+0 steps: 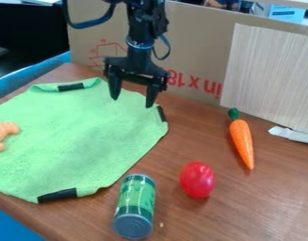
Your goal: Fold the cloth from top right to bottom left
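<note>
While the black two-finger gripper (132, 102) hangs at the upper right part of the bright green, soft-looking cloth (80, 132), its fingers stand spread, with nothing pinched between them. The cloth lies opened out over the left side of the table, one short black strip (162, 113) on its right-hand corner, close to the gripper. How high the fingertips are above the fabric, I cannot tell.

The grasp looks like the first risk: if the fingers close too shallowly, the thin edge could slip free; if they come down too hard, they could press on the wood and bunch the fabric. A low, flat pull would probably drag the whole cloth instead of folding it. The lumpy orange toy (1, 135) resting on its left part may end up trapped under the fold, or get pushed along. A swing too near the camera could brush the green can with a grey end (134, 207), which lies just beside the lower edge.

The brown wood-grain table (275, 188) also bears a glossy red toy (197, 180), an orange plastic carrot (242, 141) and a white scrap (293, 135). Behind stand a brown cardboard sheet (197, 47) with red print and a pale wood-grain panel (269, 75).
</note>
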You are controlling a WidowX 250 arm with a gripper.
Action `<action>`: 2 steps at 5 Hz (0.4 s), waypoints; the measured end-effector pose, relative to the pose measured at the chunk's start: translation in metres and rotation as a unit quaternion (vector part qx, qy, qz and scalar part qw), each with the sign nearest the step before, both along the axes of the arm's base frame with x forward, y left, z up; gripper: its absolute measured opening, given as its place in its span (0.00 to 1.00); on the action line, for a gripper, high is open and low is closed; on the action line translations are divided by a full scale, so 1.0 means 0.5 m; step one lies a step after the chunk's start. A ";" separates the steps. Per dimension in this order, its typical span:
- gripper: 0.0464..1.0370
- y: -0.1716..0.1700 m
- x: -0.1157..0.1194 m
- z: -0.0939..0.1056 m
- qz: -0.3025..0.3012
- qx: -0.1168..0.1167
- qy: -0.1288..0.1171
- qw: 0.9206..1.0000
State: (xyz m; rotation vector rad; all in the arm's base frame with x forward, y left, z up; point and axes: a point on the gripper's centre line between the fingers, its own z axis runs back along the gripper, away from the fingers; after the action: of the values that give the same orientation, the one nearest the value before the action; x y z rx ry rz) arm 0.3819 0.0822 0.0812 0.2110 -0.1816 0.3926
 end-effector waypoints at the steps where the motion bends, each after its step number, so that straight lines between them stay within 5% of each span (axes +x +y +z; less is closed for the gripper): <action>1: 0.96 -0.003 0.010 0.001 0.025 -0.008 -0.015 1.000; 2: 0.96 -0.020 0.024 -0.021 0.053 -0.009 -0.029 0.998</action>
State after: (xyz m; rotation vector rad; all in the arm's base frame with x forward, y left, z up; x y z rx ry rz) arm 0.3939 0.0721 0.0704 0.1924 -0.2245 0.5055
